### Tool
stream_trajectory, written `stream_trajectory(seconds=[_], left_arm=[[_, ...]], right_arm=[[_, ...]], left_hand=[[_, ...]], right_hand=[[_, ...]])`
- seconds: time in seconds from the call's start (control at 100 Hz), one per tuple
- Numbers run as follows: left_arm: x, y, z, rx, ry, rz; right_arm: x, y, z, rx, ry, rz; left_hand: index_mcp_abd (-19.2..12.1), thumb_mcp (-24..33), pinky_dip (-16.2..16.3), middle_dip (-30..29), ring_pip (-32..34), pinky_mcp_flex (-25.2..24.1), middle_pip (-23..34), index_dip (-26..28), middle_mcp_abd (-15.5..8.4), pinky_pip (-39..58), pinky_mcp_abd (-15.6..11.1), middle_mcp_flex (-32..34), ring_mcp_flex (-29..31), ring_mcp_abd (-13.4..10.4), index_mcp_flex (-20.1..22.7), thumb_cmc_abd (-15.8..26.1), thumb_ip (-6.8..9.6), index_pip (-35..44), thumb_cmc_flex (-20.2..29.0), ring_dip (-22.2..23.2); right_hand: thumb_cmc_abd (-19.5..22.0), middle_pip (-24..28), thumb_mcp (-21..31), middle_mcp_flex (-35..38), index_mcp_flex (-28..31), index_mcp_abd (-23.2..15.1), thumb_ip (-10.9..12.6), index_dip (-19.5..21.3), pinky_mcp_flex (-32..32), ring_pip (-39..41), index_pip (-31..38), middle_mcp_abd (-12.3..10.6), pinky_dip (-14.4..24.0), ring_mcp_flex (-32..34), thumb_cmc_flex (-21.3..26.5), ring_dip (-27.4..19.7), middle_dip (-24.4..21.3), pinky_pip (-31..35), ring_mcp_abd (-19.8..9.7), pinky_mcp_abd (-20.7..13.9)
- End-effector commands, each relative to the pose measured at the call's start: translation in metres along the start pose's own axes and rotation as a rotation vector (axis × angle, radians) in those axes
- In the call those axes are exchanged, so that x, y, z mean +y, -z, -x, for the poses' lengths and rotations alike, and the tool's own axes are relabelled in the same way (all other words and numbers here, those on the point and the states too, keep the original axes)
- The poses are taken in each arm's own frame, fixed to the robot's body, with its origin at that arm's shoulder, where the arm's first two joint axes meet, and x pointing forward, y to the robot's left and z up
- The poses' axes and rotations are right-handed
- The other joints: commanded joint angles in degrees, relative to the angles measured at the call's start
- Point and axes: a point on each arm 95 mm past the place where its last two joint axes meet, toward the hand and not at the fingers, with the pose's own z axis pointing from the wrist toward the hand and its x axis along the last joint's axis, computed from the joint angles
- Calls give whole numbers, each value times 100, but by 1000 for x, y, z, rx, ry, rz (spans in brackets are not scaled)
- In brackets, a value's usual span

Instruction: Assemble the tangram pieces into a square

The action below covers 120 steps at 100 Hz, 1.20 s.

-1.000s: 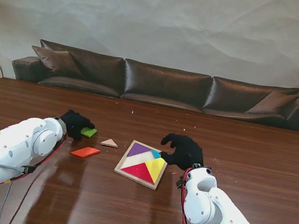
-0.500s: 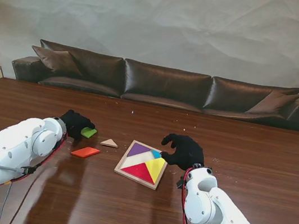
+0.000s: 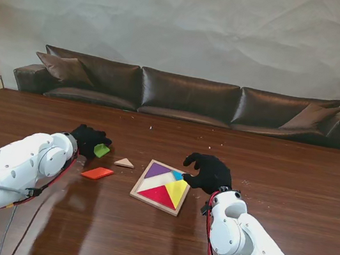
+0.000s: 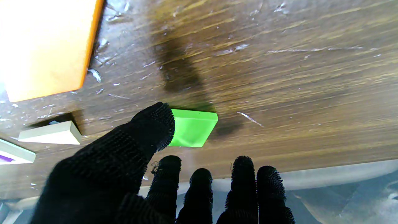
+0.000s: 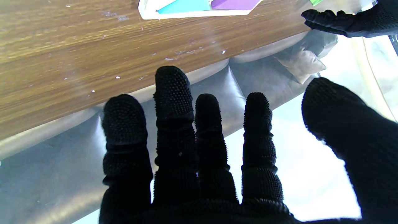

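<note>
A wooden tray (image 3: pixel 141 188) in the middle of the table holds purple (image 3: pixel 157 170), cyan (image 3: pixel 177 176), red (image 3: pixel 158 195) and yellow (image 3: pixel 176 192) pieces. Three pieces lie loose to its left: a green one (image 3: pixel 101 150), a tan triangle (image 3: pixel 124 162) and an orange one (image 3: pixel 97 173). My left hand (image 3: pixel 88 138) is at the green piece (image 4: pixel 194 128), with the thumb tip (image 4: pixel 155 123) against its edge and the fingers (image 4: pixel 242 174) spread just short of it. My right hand (image 3: pixel 209 171) hovers partly closed by the tray's right far corner (image 5: pixel 146 14).
A dark leather sofa (image 3: pixel 188 97) runs along the table's far edge. The orange piece (image 4: pixel 43 46) and the tan triangle (image 4: pixel 49 133) lie close to my left hand. Small white specks dot the wood around the pieces.
My left hand has edged a little toward the green piece, which now looks slightly turned or tipped. The right hand has not moved.
</note>
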Motion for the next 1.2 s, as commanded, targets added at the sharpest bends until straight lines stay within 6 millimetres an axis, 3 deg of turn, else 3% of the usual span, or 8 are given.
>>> stream_trajectory(seconds=[0.0, 0.18, 0.34, 0.55, 0.9, 1.05, 1.12, 1.19], left_arm=[[-3, -3, -3, 8, 1, 14], [0, -6, -2, 4, 11, 45], [5, -9, -4, 6, 15, 63], [14, -10, -7, 11, 19, 55], [28, -7, -7, 2, -5, 35], [33, -7, -7, -5, -19, 29], [35, -8, -7, -8, -16, 22], [37, -8, -7, -12, -16, 10]], right_arm=[[-4, 2, -1, 0, -8, -23], [-4, 2, -1, -5, -17, -23], [-5, 2, 0, -8, -23, -23], [-5, 1, 1, -11, -28, -23], [-6, 1, 2, -11, -34, -32], [-7, 1, 1, -11, -37, -38], [-7, 2, 2, -10, -37, -41], [-8, 2, 1, -11, -38, -44]], left_hand=[[-99, 73, -63, -182, -71, -93, -68, -107, 13, 58, 50, -331, -137, 2, -144, -39, -233, -112, 158, 34], [-145, 55, -22, -335, -62, -101, 45, -172, -168, 83, -10, -587, -176, -29, -138, 53, -213, -77, 314, 49], [-131, 102, 112, -343, 51, -88, 309, -178, -256, 280, -9, -313, -75, -30, 7, 67, -191, 12, 417, 105], [-97, 284, 268, -114, 423, -83, 513, -65, -225, 1076, 15, 613, 237, 45, 392, -71, -195, 247, 475, 277], [76, 549, 300, 1163, 1523, 354, 1120, 146, 75, 2560, -80, 2181, 809, 8, 857, -391, -248, 447, 412, 852], [100, 635, 365, 2001, 2033, 623, 1650, 202, 172, 2794, -100, 2620, 1114, -63, 1067, -471, -261, 533, 404, 1125], [144, 364, 380, 3800, 2174, 740, 1655, 248, 217, 2820, -52, 2966, 1313, -78, 1193, -701, -619, 593, 740, 1171], [179, -19, 339, 4811, 2197, 894, 1415, 292, 264, 2855, 42, 3492, 1545, -28, 1344, -879, -685, 663, 1128, 1138]], right_hand=[[-73, -35, 131, -46, 46, 7, -66, 19, -705, 78, -33, 67, 87, 59, 67, 35, -66, 225, -39, -101], [-71, -40, 135, -29, 46, 9, -66, 6, -703, 82, -36, 71, 86, 69, 78, 37, -68, 229, -33, -104], [-81, -41, 142, -14, 52, 26, -66, -4, -702, 88, -29, 72, 87, 81, 87, 41, -68, 236, -26, -100], [-71, -47, 142, 0, 55, 34, -68, -14, -700, 96, -23, 71, 88, 102, 89, 45, -69, 245, -34, -103], [-78, -53, 152, 14, 68, 55, -68, -28, -698, 92, -8, 76, 88, 104, 105, 45, -70, 253, -19, -100], [-65, -50, 153, 25, 65, 51, -69, -35, -702, 93, -9, 78, 88, 105, 101, 47, -68, 254, -23, -92], [-63, -54, 152, 21, 69, 60, -69, -36, -700, 96, -6, 84, 89, 107, 105, 48, -69, 256, -18, -89], [-67, -57, 151, 19, 64, 60, -69, -39, -700, 93, -8, 87, 89, 102, 103, 48, -70, 256, -17, -88]])
